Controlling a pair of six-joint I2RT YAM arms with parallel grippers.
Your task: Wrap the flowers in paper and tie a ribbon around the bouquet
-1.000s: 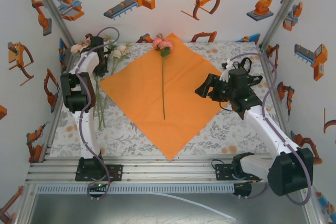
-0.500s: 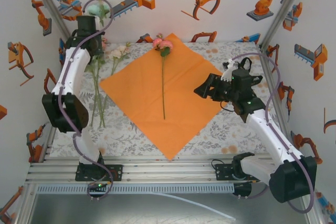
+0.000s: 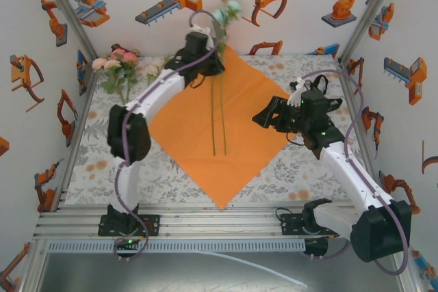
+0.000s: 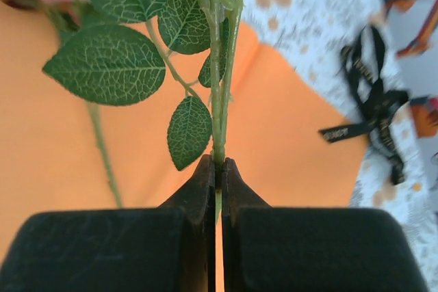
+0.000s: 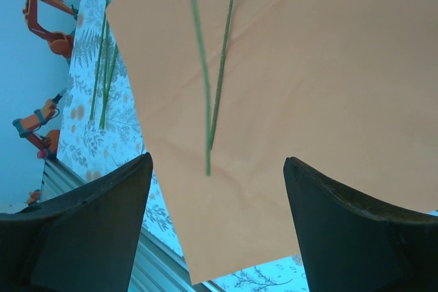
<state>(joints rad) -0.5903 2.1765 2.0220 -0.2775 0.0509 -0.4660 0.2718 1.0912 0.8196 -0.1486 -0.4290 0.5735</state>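
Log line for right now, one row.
left gripper: shut on mint flower stem, above orange paper | right gripper: open, over paper | second stem: on paper | other flowers: far-left | black ribbon: on tablecloth

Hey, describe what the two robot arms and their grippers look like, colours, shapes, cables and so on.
The left arm and right arm have white tubular links joined by chunky black joint housings. A greyish-purple cable loops loosely along each. The left gripper and right gripper have matte black, blocky fingers that taper toward the tips.
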